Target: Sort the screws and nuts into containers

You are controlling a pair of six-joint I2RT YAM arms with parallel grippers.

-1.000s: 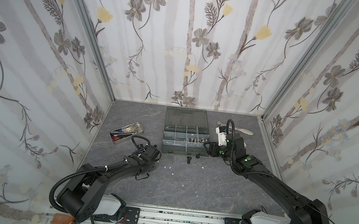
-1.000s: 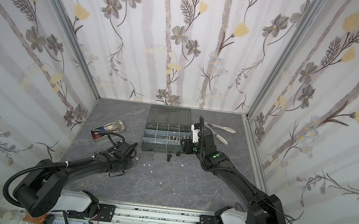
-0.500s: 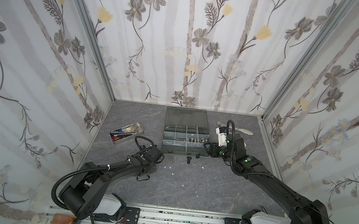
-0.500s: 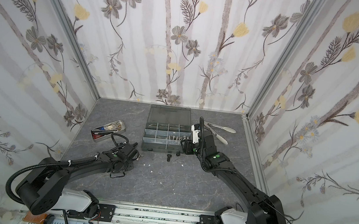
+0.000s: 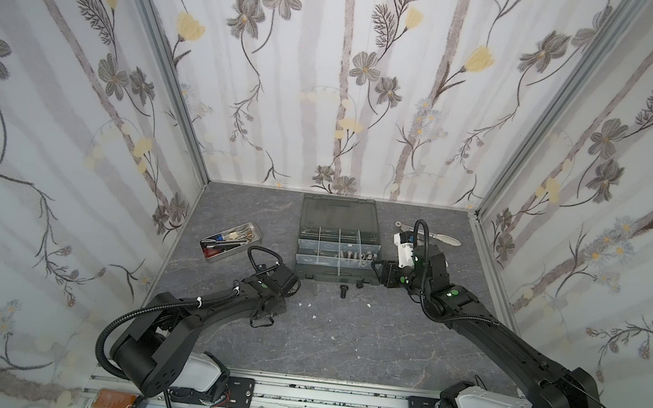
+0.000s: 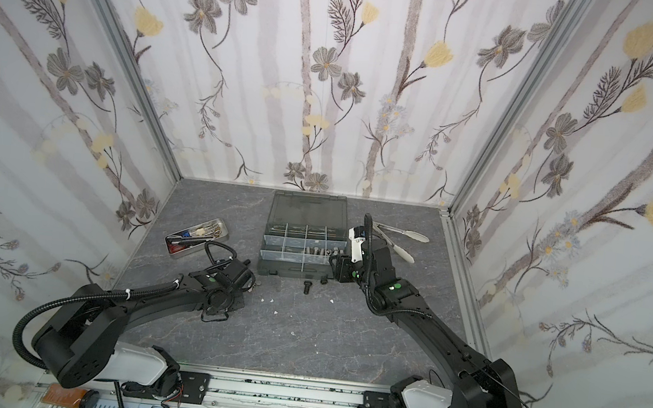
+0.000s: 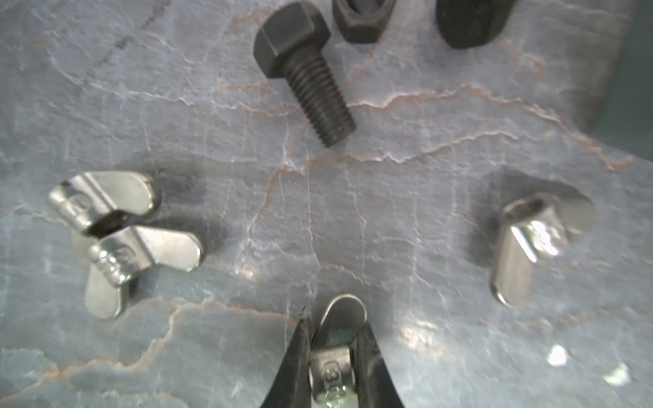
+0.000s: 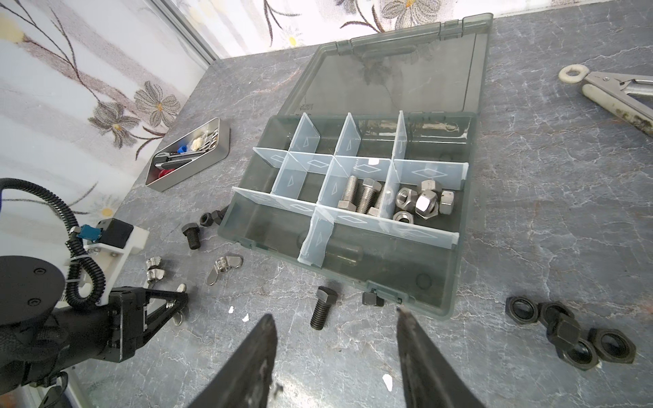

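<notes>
Left gripper point(image 7: 335, 328) clamps a wing nut point(image 7: 344, 312) across its flat sides, likely for a sure lift; right gripper point(image 8: 335, 314) hangs open, empty, by the box point(image 8: 406, 261)

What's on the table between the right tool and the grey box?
In the right wrist view, a black screw and a small black nut lie between the open right tool and the box, the nut close against its front wall.
</notes>
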